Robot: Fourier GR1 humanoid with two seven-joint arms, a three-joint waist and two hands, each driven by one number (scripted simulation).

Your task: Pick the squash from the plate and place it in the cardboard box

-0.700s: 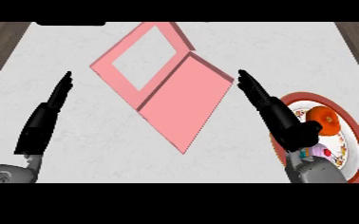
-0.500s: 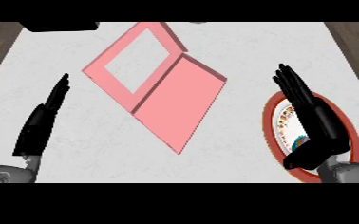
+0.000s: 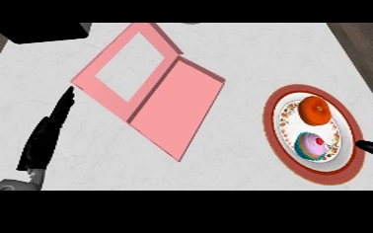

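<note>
Left hand (image 3: 45, 138) rests at lower left, fingers straight, holding nothing. Right hand (image 3: 365, 145) only sliver at right edge; finger state unclear. Squash (image 3: 316, 109) on plate (image 3: 347, 164), up-left of right hand, roundish, no clear long axis. Right hand nearer. Box (image 3: 149, 91) farther left, open.

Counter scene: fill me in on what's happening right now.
Nothing is being held. The orange squash sits on the red-rimmed plate at the right, next to a cupcake. The pink box lies open mid-counter. The left hand rests open at the left; only a tip of the right hand shows beside the plate.
</note>
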